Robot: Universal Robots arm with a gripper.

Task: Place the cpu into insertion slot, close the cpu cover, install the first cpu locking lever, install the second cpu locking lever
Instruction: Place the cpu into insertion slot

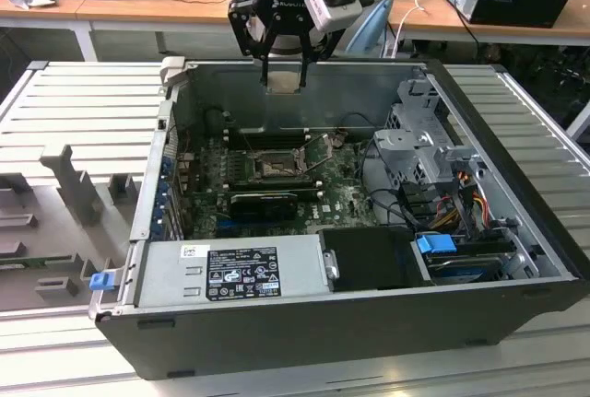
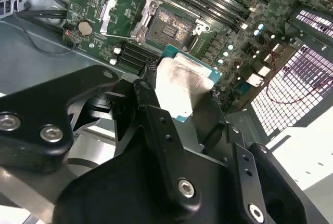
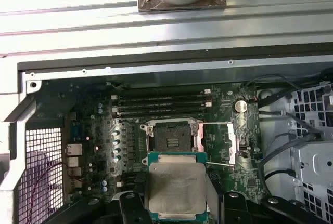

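Clearly, your pincer gripped the cpu above the case, with the bare slot well below it.

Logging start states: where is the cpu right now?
The cpu is clamped in the gripper, which in the exterior view hangs over the far wall of the computer case, above the empty insertion slot.

Claw downward, in firm grip
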